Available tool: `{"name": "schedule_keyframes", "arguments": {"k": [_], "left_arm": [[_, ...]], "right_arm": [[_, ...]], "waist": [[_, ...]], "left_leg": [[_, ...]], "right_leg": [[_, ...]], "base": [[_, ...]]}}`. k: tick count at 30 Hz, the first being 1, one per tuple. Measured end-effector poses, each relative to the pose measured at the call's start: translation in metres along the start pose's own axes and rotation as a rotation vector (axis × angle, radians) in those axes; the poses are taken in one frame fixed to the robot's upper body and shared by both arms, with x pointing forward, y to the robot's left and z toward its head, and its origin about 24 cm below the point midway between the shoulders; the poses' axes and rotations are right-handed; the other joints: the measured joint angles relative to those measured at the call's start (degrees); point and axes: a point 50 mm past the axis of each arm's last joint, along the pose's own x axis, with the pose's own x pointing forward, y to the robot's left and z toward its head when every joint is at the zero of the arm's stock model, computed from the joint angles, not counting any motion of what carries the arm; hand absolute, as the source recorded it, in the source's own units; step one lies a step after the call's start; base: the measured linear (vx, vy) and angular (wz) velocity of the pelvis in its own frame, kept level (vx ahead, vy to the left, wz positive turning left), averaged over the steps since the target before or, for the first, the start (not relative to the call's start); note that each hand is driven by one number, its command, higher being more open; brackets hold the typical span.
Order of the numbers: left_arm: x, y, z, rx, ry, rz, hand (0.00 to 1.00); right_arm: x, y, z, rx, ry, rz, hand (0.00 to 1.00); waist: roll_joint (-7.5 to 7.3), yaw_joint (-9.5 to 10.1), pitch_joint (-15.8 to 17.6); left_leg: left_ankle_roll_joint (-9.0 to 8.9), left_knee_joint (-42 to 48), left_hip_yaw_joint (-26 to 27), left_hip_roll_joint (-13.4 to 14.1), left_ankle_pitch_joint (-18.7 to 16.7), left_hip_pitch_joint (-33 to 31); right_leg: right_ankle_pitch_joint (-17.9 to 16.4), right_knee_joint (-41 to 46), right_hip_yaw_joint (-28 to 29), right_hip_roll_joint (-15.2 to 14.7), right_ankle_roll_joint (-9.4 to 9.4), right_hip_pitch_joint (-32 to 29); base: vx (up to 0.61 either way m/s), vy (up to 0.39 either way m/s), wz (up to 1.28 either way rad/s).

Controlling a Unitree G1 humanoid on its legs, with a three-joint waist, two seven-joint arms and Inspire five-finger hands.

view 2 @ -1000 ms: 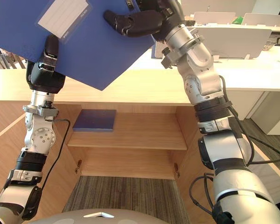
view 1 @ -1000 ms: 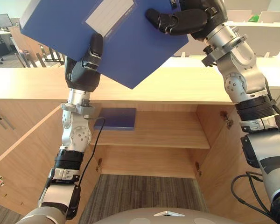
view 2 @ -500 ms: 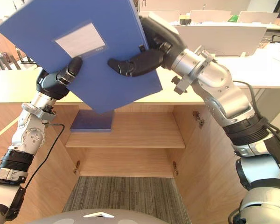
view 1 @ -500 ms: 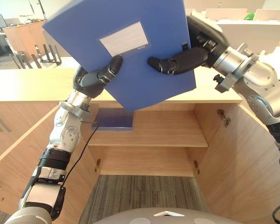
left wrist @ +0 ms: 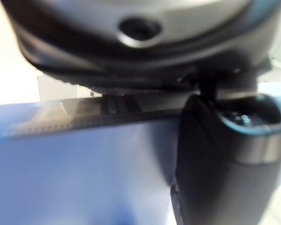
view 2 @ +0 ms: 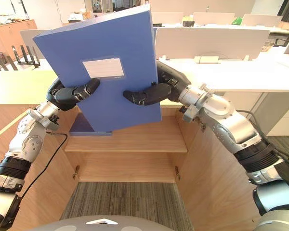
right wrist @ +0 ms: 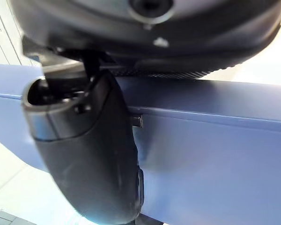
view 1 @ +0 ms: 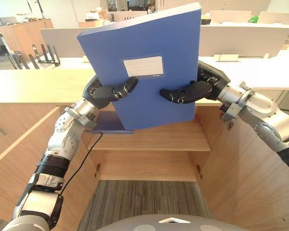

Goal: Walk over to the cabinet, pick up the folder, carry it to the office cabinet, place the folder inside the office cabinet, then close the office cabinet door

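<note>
A large blue folder (view 1: 149,53) with a white label is held nearly upright above the open office cabinet (view 1: 154,137). My left hand (view 1: 108,92) grips its left edge, thumb across the front face. On the opposite edge my right hand (view 1: 190,91) clamps it the same way. The folder's blue surface (left wrist: 75,178) lies against the left hand, and the folder (right wrist: 215,164) shows past the right hand's thumb (right wrist: 93,154). The folder's lower edge hangs just above the upper shelf (view 1: 168,139).
A second blue folder (view 2: 82,127) lies flat on the upper shelf's left end. Both cabinet doors stand open, left door (view 1: 14,149) and right door (view 1: 250,183). A lower shelf (view 1: 144,168) sits beneath. Carpet (view 1: 144,202) lies in front. Desks and partitions stand behind.
Both hands have brought the folder down and turned it from tilted to almost upright, lower in front of the cabinet opening. The camera has shifted slightly.
</note>
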Motion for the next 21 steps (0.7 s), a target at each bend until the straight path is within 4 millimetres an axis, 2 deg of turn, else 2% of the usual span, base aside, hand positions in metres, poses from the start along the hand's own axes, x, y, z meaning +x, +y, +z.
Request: {"name": "schedule_keyframes", "arguments": {"k": [1, 2, 6, 9, 14, 19, 21], "left_arm": [[0.000, 0.000, 0.000, -0.001, -0.001, 0.001, 0.00], [0.000, 0.001, 0.001, 0.002, -0.006, 0.007, 1.00], [0.001, 0.003, 0.008, 0.007, -0.086, 0.067, 1.00], [-0.002, 0.011, 0.016, 0.018, -0.167, 0.213, 1.00], [-0.004, 0.013, 0.023, 0.026, -0.237, 0.267, 1.00], [-0.011, 0.012, 0.015, 0.032, -0.203, 0.320, 1.00], [-0.014, 0.013, 0.008, 0.005, -0.183, 0.373, 1.00]], "right_arm": [[0.000, 0.001, -0.002, 0.014, -0.005, -0.005, 0.00], [0.001, 0.004, -0.006, 0.040, -0.017, -0.013, 0.00], [0.007, 0.020, -0.020, 0.166, -0.069, -0.034, 0.00], [0.021, 0.045, -0.029, 0.320, -0.152, -0.030, 0.00], [0.025, 0.063, -0.043, 0.457, -0.180, -0.051, 0.00], [0.024, 0.071, -0.053, 0.523, -0.170, -0.087, 0.00], [0.025, 0.076, -0.066, 0.573, -0.139, -0.107, 0.00]], "waist": [[-0.13, 0.07, 0.1], [-0.36, 0.13, 0.2], [-1.15, 0.18, -0.1], [-1.40, -0.07, -0.1], [-2.00, 0.44, 0.0], [-2.22, 1.04, 0.2], [-2.28, 1.04, 0.5]], "left_leg": [[0.00, 0.0, 0.0, 0.0, 0.0, 0.0], [0.01, 0.0, -0.1, 0.0, 0.1, 0.0], [0.02, 0.0, -0.1, 0.0, 0.1, 0.0], [0.01, 0.0, -0.2, 0.0, 0.3, 0.0], [-0.04, 0.0, -0.6, -0.1, 0.3, 0.1], [-0.13, 0.0, -0.6, 0.0, 0.3, 0.4], [-0.21, 0.0, -0.6, 0.0, 0.2, 0.8]], "right_leg": [[0.0, 0.0, 0.0, 0.0, 0.00, 0.0], [0.0, 0.0, 0.0, 0.0, 0.01, 0.0], [0.0, 0.0, -0.1, 0.0, 0.03, 0.0], [0.0, -0.1, -0.2, -0.1, 0.06, 0.1], [0.0, -0.4, -0.6, -0.2, 0.06, 0.3], [0.1, -1.1, -0.7, -0.2, 0.19, 0.6], [0.1, -1.4, -0.9, -0.2, 0.27, 1.2]], "base": [[0.00, 0.000, 0.00], [0.00, 0.000, 0.00], [0.00, 0.000, 0.00], [0.00, 0.000, 0.00], [0.00, 0.002, 0.04], [0.00, 0.000, 0.00], [0.00, 0.000, 0.00]]}}
